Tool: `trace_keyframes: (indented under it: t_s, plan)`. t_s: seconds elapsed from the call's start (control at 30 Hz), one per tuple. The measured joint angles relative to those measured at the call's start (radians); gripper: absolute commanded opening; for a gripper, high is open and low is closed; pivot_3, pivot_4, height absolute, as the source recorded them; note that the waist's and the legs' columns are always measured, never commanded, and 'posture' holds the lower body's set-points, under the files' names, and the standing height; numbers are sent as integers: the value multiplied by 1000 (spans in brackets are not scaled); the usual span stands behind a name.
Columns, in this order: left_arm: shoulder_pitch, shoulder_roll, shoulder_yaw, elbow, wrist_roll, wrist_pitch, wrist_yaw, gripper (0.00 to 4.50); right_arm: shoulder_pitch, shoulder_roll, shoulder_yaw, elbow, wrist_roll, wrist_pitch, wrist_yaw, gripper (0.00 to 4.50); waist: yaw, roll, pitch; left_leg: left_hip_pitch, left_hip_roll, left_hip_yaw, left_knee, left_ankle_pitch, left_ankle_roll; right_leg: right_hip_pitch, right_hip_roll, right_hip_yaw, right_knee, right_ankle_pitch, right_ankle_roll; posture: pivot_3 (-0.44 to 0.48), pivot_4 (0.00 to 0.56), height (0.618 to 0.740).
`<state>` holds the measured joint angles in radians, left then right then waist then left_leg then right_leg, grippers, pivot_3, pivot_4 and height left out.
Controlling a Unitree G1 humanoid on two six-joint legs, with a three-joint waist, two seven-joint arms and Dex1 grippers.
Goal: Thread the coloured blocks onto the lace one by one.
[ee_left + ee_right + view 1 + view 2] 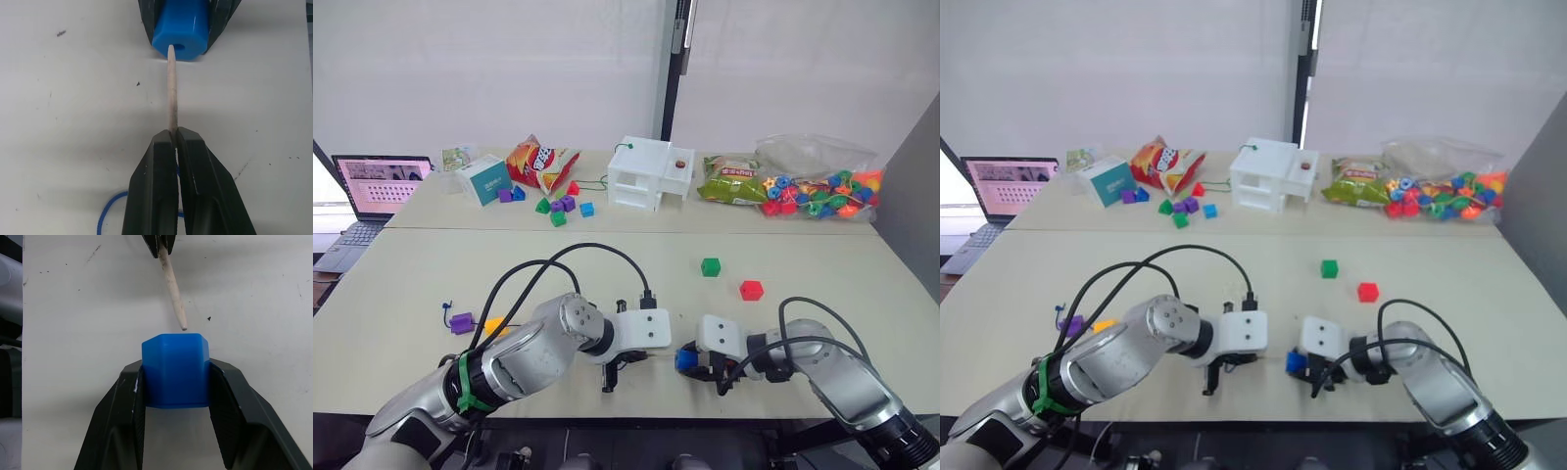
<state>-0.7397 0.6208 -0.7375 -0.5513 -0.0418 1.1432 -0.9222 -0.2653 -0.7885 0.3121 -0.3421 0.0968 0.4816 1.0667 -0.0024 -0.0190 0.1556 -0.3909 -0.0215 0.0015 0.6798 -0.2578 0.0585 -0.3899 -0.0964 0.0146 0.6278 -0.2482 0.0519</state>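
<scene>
My right gripper is shut on the blue block, low over the table near its front edge. The block's hole faces my left gripper, which is shut on the lace's stiff pale tip. The tip's end sits just short of the hole; it has not entered yet. A loop of dark-blue lace trails behind the left fingers. On the table lie the green block, the red block, and to the left the purple block and the yellow-orange block.
On the far table stand a laptop, a teal box, a chips bag, a white toy house, a green snack bag and a clear bag of beads. Several small blocks lie there too.
</scene>
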Motion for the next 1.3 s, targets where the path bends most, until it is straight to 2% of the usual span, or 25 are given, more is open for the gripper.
trace_keyframes:
  t_s: [0.8,1.13,1.3]
  plan:
    - [-12,-25,-31,16,-39,-3,43,26,7,-1,0,-13,-5,3,0,1299,2,0,0,0,0,0,0,0,0,0,0,0,0,0,0,0,150,740]
    - [24,-127,-24,96,-41,-118,93,26,12,-5,-2,-20,-6,4,0,1299,6,0,0,0,0,0,0,0,0,0,-1,0,0,0,0,0,150,740]
    - [148,-213,79,187,-65,-250,125,26,14,-15,-11,-19,-12,6,1,1299,13,1,0,0,-1,0,0,0,0,0,-3,0,0,0,0,0,150,740]
